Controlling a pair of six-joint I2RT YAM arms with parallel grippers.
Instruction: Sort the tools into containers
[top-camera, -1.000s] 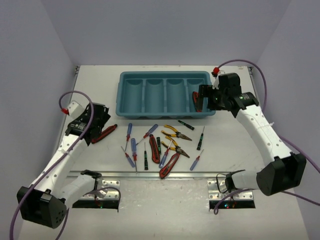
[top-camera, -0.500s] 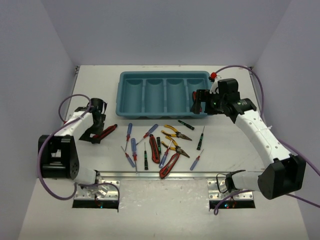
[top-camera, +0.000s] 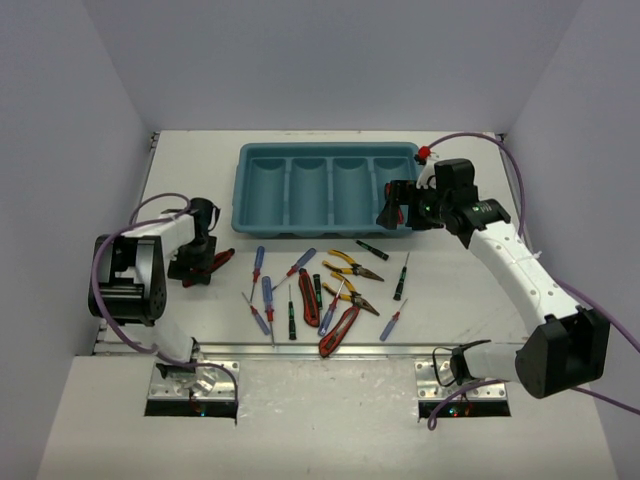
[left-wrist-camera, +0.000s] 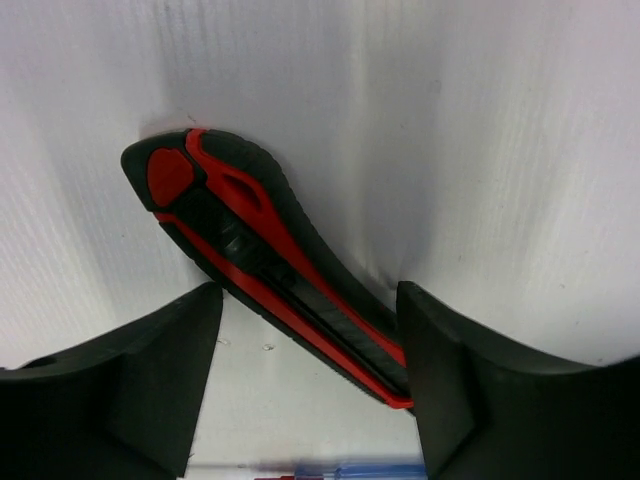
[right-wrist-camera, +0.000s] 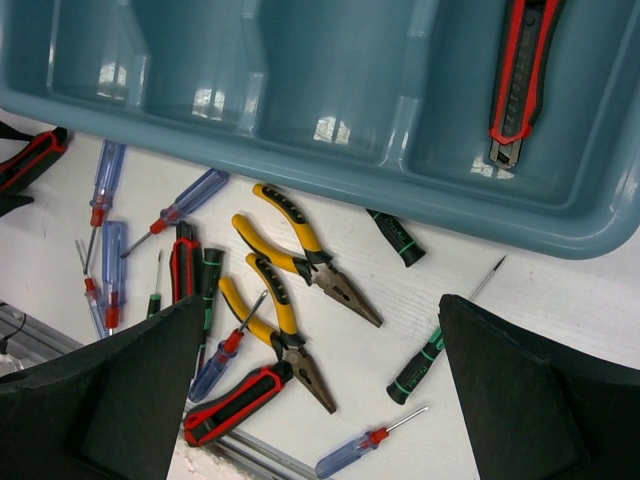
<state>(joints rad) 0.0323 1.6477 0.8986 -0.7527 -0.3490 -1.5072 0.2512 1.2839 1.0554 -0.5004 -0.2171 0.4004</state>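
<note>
Right now, the left hand (left-wrist-camera: 308, 300) sits low on the desk (left-wrist-camera: 480, 120), at about 9 o'clock in the top view. Its two fingers (left-wrist-camera: 130, 385) are spread wide apart and squeeze nothing. A red-and-black knife (left-wrist-camera: 255, 235) lies flat on the desk and slants across the gap between them. One end of this knife runs right up to the finger on the 3 o'clock side of the wrist view. It is not clear if they touch.

The right hand (right-wrist-camera: 322, 298) hangs over the 3 o'clock end of the teal tray (top-camera: 310, 231). It is wide open too and holds nothing. A second knife (right-wrist-camera: 520, 70) lies inside the end compartment (right-wrist-camera: 590, 120), the one farthest toward 3 o'clock in the top view. It lies along the length of that compartment.

The other tools lie on the desk on the 6 o'clock side of the tray. Two yellow-handled pliers (top-camera: 355, 268) lie close together in the middle of the bunch. Blue-and-red screwdrivers (top-camera: 268, 297) lie mostly toward 9 o'clock from the pliers. Black-and-green screwdrivers (top-camera: 401, 275) are scattered among them, one of them just beside the tray's near wall. Two more knives (top-camera: 308, 298) lie in the bunch, one at about 6 o'clock, close to the metal rail at the desk's near edge.
</note>
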